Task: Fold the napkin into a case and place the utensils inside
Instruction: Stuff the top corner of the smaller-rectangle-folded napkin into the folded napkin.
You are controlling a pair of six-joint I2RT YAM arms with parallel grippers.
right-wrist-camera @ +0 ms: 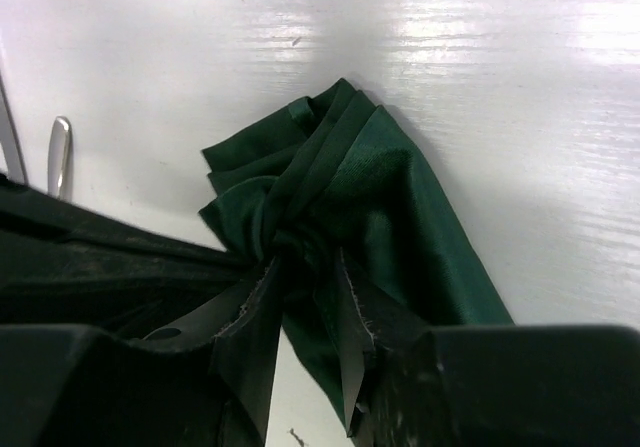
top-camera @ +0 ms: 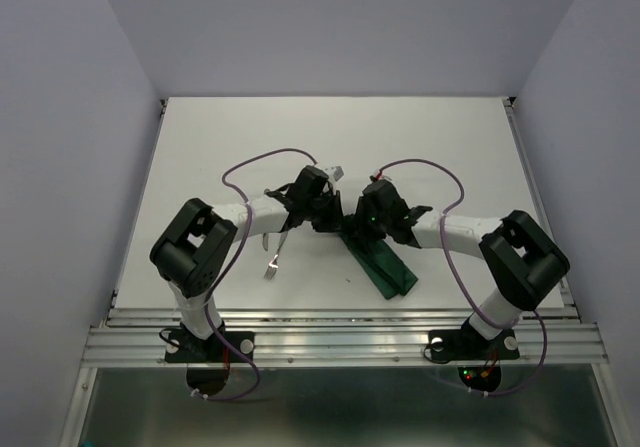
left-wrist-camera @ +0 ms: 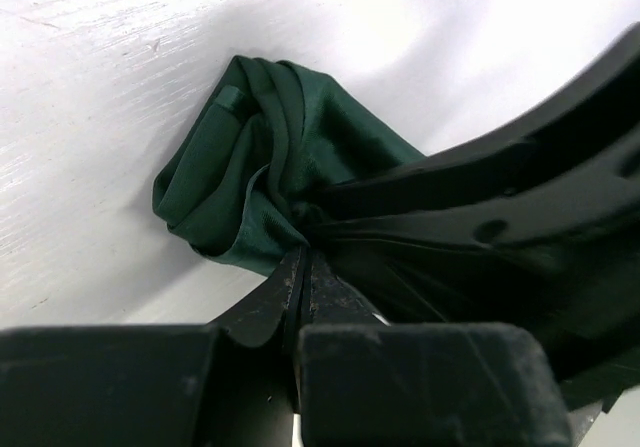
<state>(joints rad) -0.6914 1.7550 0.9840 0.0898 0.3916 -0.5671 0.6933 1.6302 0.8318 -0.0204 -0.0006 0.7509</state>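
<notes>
Napkin bunched on table; left tool clamped on it; right tool apart around it.

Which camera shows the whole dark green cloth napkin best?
The top external view: only there does the dark green cloth napkin show as a long folded strip. The left wrist and right wrist views show just its bunched end, close up.

Left gripper pinching bunched green napkin.
</notes>
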